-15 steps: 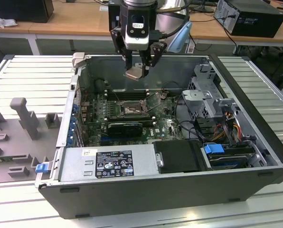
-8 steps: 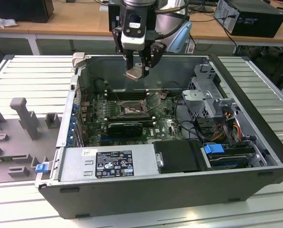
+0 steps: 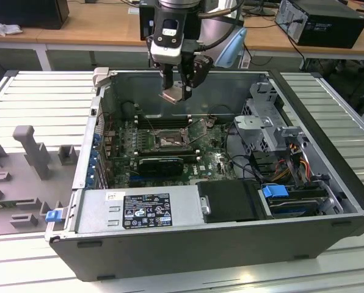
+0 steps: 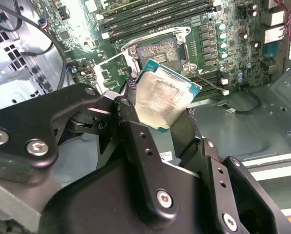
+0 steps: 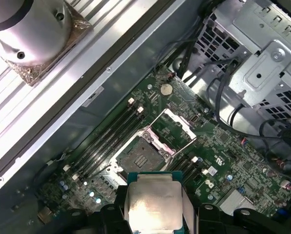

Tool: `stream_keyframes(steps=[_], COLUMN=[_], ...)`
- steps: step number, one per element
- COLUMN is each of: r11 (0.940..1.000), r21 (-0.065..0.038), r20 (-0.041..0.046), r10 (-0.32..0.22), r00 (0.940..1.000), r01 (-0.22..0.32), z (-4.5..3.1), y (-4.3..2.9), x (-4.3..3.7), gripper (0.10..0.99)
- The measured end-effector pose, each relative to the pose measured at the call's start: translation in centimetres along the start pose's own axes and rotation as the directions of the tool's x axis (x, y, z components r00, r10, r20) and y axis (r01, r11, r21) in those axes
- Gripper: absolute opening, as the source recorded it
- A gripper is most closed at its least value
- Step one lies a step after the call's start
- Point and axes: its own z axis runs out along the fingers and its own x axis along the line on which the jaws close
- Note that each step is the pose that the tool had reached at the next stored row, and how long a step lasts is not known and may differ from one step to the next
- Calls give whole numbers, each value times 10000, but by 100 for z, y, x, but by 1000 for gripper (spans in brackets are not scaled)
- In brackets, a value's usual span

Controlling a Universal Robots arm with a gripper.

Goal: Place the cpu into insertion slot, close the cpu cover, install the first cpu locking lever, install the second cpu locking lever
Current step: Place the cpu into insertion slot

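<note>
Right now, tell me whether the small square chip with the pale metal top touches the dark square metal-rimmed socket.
Apart. In the exterior view the gripper holds the chip up, with clear space between it and the socket below.

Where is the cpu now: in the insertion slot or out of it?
Out. The gripper is shut on the cpu and holds it in the air; the insertion slot lies bare, with nothing in it.

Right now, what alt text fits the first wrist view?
The tool grips the cpu, pale metal top facing the camera, above a motherboard. Beyond it the insertion slot lies uncovered, the cpu cover swung open beside it.
</note>
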Motion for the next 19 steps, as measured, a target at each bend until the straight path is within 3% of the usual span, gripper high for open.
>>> stream_keyframes(steps=[9,19], r11=[9948,9762], r21=[-20,-55], r20=[96,202], r10=[1021,2167], r00=[9947,9760], r01=[-1021,-2167], z=[2,4], y=[0,0], x=[0,0], gripper=[529,529])
